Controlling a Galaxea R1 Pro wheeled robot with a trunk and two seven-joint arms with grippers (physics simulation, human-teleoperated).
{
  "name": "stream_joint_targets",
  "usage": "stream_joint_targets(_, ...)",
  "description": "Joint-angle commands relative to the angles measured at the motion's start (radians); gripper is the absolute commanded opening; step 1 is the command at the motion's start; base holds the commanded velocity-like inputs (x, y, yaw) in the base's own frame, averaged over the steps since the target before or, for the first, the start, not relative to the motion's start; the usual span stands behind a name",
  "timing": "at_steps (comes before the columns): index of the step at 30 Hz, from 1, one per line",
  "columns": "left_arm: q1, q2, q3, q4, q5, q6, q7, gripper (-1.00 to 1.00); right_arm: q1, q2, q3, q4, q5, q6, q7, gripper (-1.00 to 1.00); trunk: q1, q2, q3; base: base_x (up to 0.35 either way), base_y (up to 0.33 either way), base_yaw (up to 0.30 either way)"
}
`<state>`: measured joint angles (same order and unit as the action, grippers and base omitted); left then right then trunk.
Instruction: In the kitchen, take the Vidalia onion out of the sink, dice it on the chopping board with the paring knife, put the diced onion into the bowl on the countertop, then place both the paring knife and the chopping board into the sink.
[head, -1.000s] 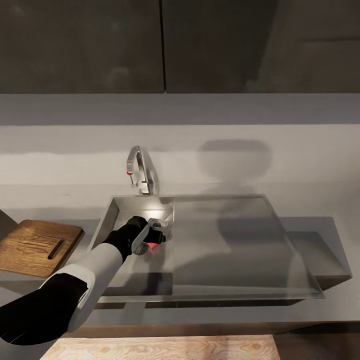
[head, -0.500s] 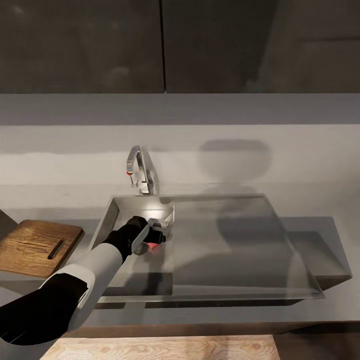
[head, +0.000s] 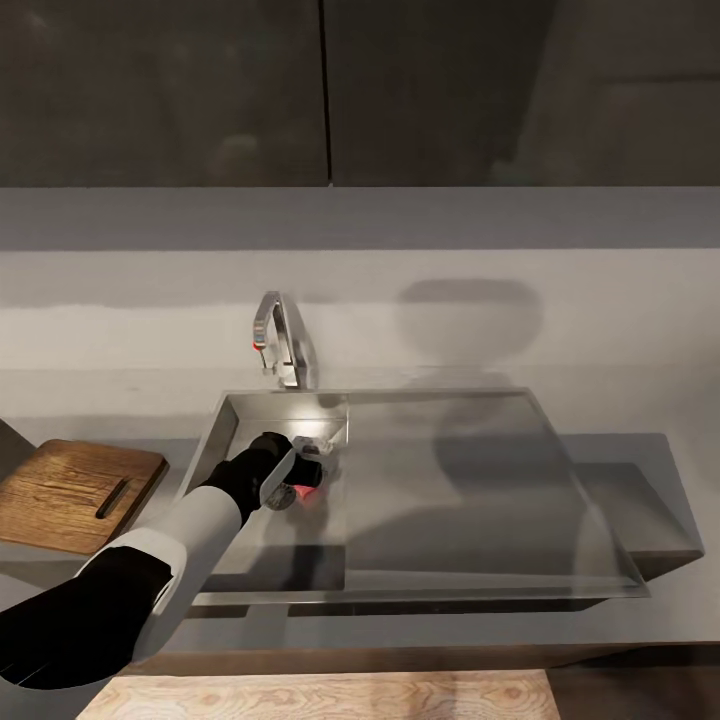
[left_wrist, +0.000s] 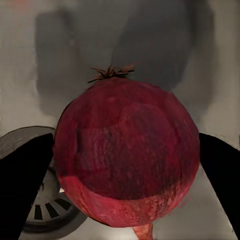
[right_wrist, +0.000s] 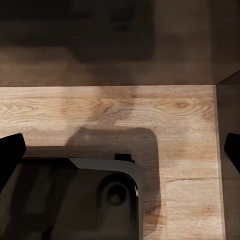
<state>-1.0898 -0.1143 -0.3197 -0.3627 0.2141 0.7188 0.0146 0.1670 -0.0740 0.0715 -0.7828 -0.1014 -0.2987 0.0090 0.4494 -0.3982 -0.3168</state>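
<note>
Reaching into sink (head: 590, 500) | our left gripper (head: 312, 478) straddled the onion (left_wrist: 126, 157) by the drain, fingers not visibly clamped, grip unclear | chopping board (head: 70, 495) bare, left on counter | dicing, bowl, cleanup pending

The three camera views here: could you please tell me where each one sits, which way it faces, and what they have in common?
Head view: from the robot's head, looking forward and down on the sink, faucet and chopping board; the left arm reaches into the basin.
Left wrist view: along the left gripper, at the onion between its fingers, over the drain.
Right wrist view: facing down at wooden floor and the robot's dark base; the right gripper fingertips show at the edges.
Shared: head and left wrist views both show the onion and sink.
</note>
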Motion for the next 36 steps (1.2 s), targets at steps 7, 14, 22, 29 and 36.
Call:
stream_joint_targets(7,-0.001,0.001,-0.007,-0.004,0.007,0.004,0.001,-1.0,0.0,-0.001,0.004,-0.001,-0.011,-0.002,0.0,1.0,0.001,-0.002,-0.002,0.0,0.0,0.0)
stream_joint_targets(14,-0.001,0.001,-0.007,-0.004,0.007,0.004,0.001,-1.0,0.0,-0.001,0.004,-0.001,-0.011,-0.002,0.001,1.0,0.001,-0.002,-0.002,0.0,0.0,0.0)
stream_joint_targets(22,-0.001,0.001,-0.007,-0.004,0.007,0.004,0.001,-1.0,0.0,-0.001,0.004,-0.001,-0.011,-0.003,0.001,1.0,0.001,-0.002,0.001,0.0,0.0,0.0)
stream_joint_targets(29,-0.001,-0.001,-0.007,-0.007,0.007,0.004,0.001,-1.0,0.0,-0.001,0.004,-0.001,-0.011,-0.002,0.001,1.0,0.001,-0.002,0.011,0.0,0.0,0.0)
stream_joint_targets(36,-0.001,-0.001,-0.007,-0.067,0.008,0.007,0.002,-1.0,0.0,0.0,0.004,-0.001,-0.011,-0.002,0.001,1.0,0.001,-0.002,0.022,0.0,0.0,0.0)
